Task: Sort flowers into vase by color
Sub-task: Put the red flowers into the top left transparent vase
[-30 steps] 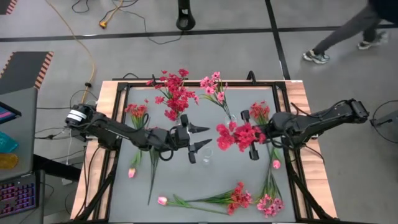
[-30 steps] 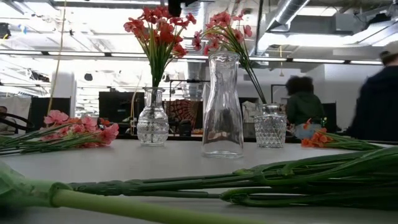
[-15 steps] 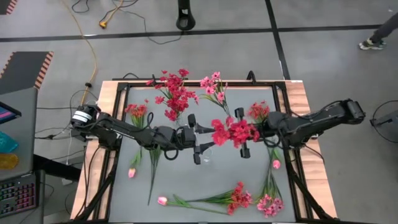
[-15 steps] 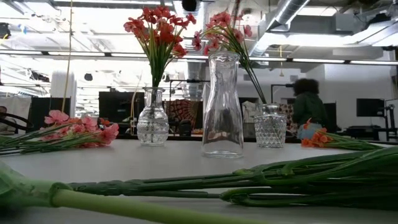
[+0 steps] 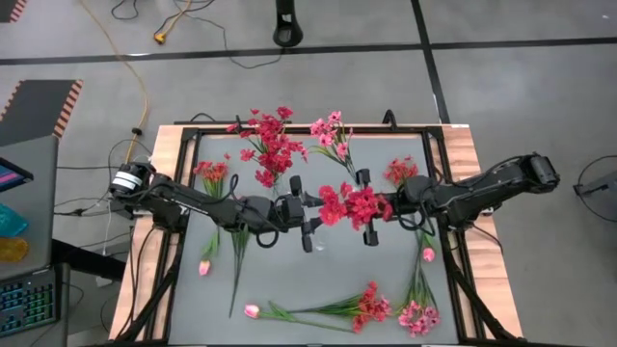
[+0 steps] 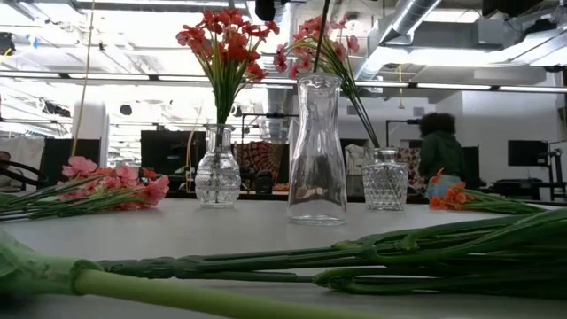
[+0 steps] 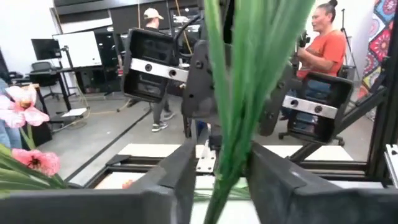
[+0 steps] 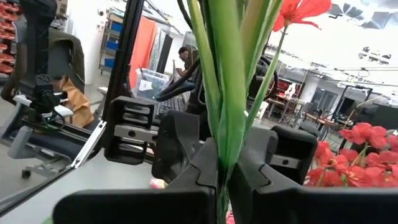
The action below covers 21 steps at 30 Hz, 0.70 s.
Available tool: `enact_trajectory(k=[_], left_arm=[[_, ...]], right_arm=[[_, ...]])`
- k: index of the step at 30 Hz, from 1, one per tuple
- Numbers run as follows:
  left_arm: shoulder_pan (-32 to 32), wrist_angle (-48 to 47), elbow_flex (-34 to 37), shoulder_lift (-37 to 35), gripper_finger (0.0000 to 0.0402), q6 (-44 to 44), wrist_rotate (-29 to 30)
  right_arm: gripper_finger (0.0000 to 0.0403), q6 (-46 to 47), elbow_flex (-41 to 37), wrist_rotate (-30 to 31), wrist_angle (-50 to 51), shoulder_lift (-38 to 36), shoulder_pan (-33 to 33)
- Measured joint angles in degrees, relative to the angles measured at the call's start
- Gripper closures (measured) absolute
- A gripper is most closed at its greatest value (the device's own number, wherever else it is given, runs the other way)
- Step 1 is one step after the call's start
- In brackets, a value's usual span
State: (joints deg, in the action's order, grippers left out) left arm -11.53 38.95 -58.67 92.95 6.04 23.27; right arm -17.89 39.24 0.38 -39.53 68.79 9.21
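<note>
High view shows the table (image 5: 318, 159), a grey top in a black frame with wooden side rails, with both arms reaching in to meet at its middle. Sorted so far, by the look of it: a red bunch (image 5: 270, 145) stands in a round vase (image 6: 218, 168) at the back, and a pink bunch (image 5: 333, 135) in a short vase (image 6: 385, 180) beside it. A tall vase (image 6: 317, 151) stands empty near the middle, directly under the meeting arms, which is probably why the hand-over happens there.

Loose flowers lie along the margins: a red spray (image 5: 210, 175) at the left, a tulip (image 5: 204, 267) below it, more sprays (image 5: 366, 306) along the front edge and right side. The middle of the top is bare, so there is room to lower a stem without brushing anything but the tall vase's rim.

A crimson spray (image 5: 349, 204) hangs between the arms. The right tool (image 8: 222, 180) is clamped tight on its green stems (image 8: 219, 74), blossoms upward. The left tool (image 7: 216, 180) stands around the same stems, fingers partly closed to either side; whether they already press on them I cannot tell. Held by both, the stems can be steadied and aimed at the narrow neck; that looks like the step in hand.

People stand in the room behind, well clear of the table.
</note>
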Motion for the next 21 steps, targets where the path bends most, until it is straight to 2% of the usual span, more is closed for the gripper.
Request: enact_trajectory(k=[5, 7, 11, 15, 21], left_arm=[[-0.1, -0.3, 0.0, 0.0, 0.0372, 0.2, -0.1], [-0.1, -0.6, 0.0, 0.0, 0.039, 0.2, -0.1], [-0.1, -0.7, 0.0, 0.0, 0.0386, 2.0, 0.1], [-0.3, -0.7, 0.0, -0.1, 0.039, 3.3, 3.2], [-1.9, -3.1, 0.1, -3.8, 0.0399, 6.4, 12.6]], right_arm=[[0.0347, 3.0, 0.0, 0.2, 0.1, 0.0, -0.1], [0.0343, 3.9, 0.0, 0.2, 0.2, 0.0, -0.1], [0.0336, 4.8, 0.0, 0.2, 0.7, 0.0, -0.1], [0.0311, 5.0, 0.0, 1.1, 1.0, -0.3, -0.1], [0.0239, 5.0, 0.0, 9.8, 5.4, -3.7, 0.2]])
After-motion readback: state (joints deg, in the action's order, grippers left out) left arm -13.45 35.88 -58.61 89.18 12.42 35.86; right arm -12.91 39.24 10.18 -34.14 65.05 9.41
